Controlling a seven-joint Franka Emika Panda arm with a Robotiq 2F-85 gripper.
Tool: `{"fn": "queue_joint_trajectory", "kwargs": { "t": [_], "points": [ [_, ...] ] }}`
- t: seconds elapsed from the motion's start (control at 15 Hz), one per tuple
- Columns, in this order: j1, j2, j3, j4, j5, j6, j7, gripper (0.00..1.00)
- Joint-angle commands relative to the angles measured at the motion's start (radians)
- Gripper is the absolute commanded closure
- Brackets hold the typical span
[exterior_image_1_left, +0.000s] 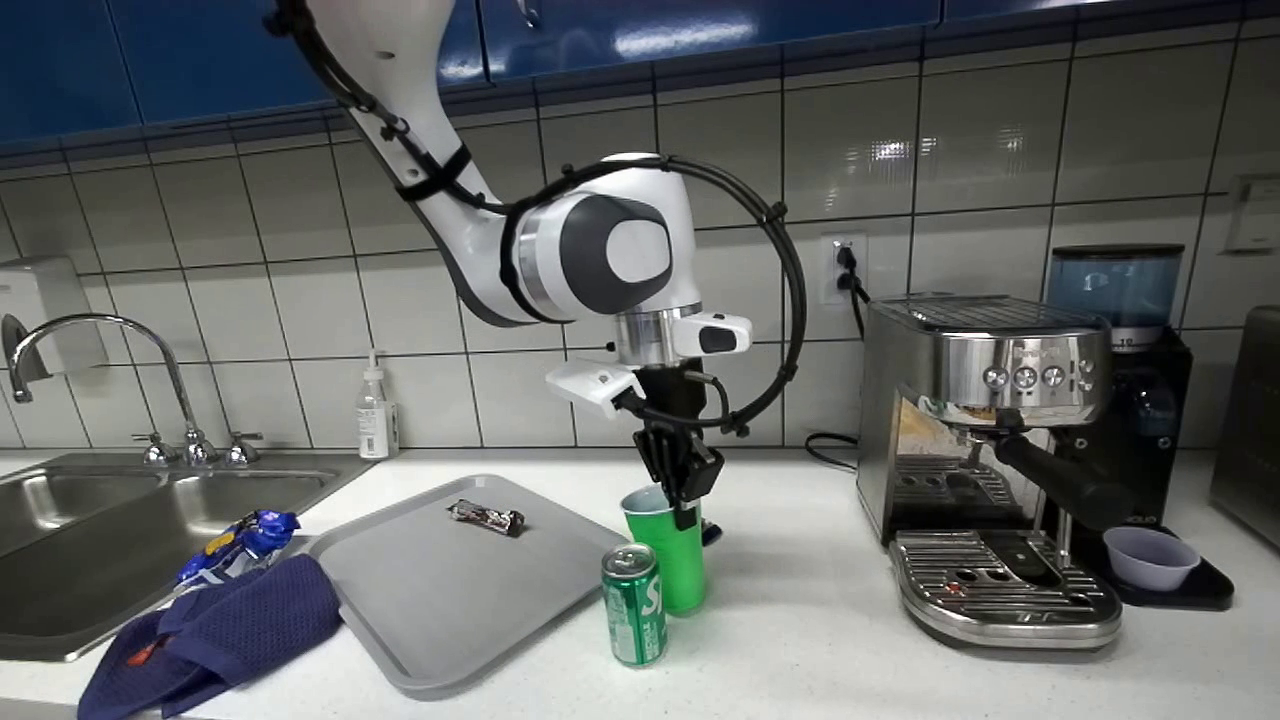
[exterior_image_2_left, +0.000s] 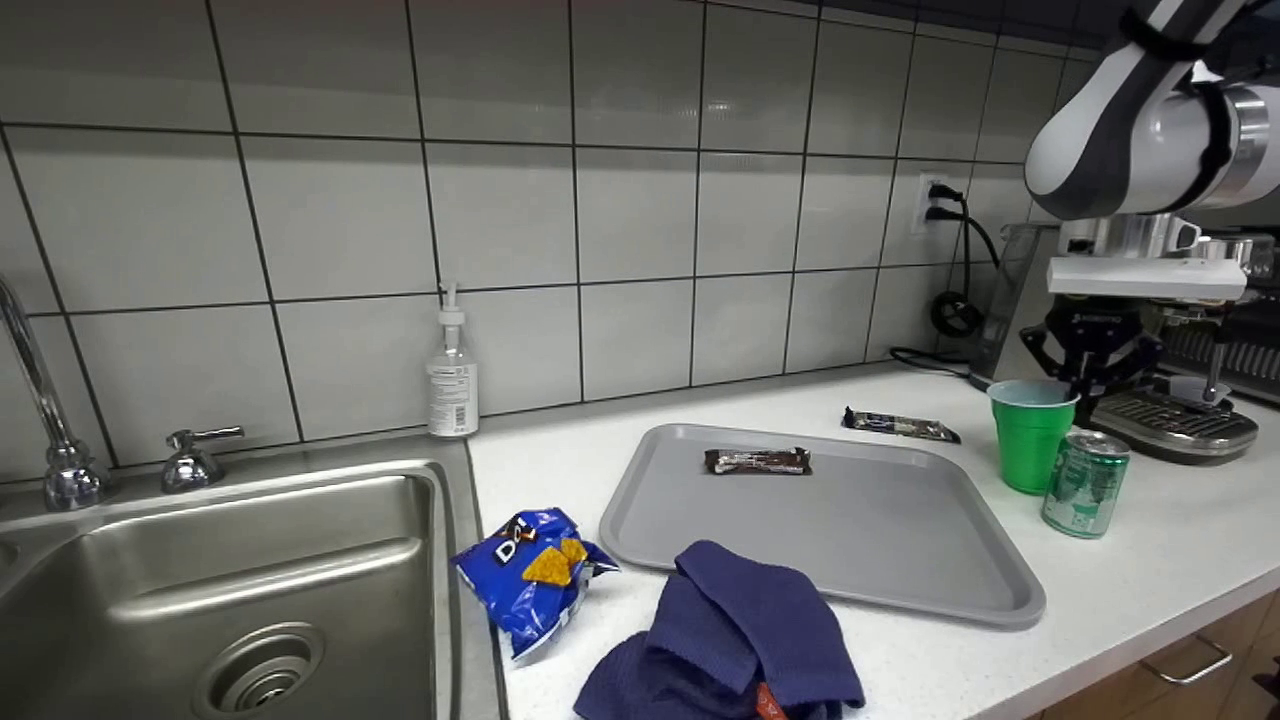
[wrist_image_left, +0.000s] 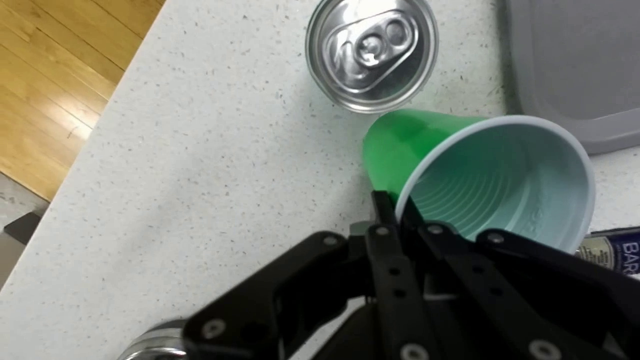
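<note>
My gripper (wrist_image_left: 396, 204) is shut on the rim of a green cup, one finger inside and one outside. The cup (wrist_image_left: 415, 142) has a pale inside and stands on the counter in both exterior views (exterior_image_1_left: 680, 565) (exterior_image_2_left: 1030, 445). In the wrist view its mouth faces the camera. A green soda can (exterior_image_1_left: 635, 610) stands upright close beside the cup; its silver top (wrist_image_left: 370, 52) shows in the wrist view. A dark wrapped bar (exterior_image_2_left: 900, 426) lies on the counter behind the cup, partly hidden by it in the wrist view (wrist_image_left: 607, 250).
A grey tray (exterior_image_2_left: 860, 520) beside the cup bears a brown wrapped bar (exterior_image_2_left: 758, 461). A blue chip bag (exterior_image_2_left: 530, 575) and purple towel (exterior_image_2_left: 735, 630) lie near the sink (exterior_image_2_left: 440, 540). A soap bottle (exterior_image_2_left: 452, 385) stands by the wall. An espresso machine (exterior_image_1_left: 1000, 370) stands across the counter.
</note>
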Motion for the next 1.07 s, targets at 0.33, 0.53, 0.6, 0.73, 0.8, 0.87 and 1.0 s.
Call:
{"fn": "queue_joint_trajectory", "kwargs": {
  "t": [0.33, 0.53, 0.6, 0.73, 0.8, 0.87, 1.0],
  "points": [
    [-0.01, 0.045, -0.011, 0.067, 0.031, -0.064, -0.004, 0.7],
    [-0.006, 0.043, -0.013, 0.068, 0.023, -0.071, 0.0, 0.56],
    [-0.005, 0.041, -0.013, 0.067, 0.021, -0.071, 0.0, 0.49],
    [-0.005, 0.032, -0.01, 0.064, 0.024, -0.077, -0.007, 0.34],
    [-0.006, 0.021, -0.007, 0.059, 0.026, -0.08, -0.017, 0.26],
    [-0.003, 0.009, -0.008, 0.051, 0.017, -0.075, -0.021, 0.19],
    [-0.001, -0.021, -0.002, 0.037, 0.017, -0.08, -0.044, 0.04]
  ]
}}
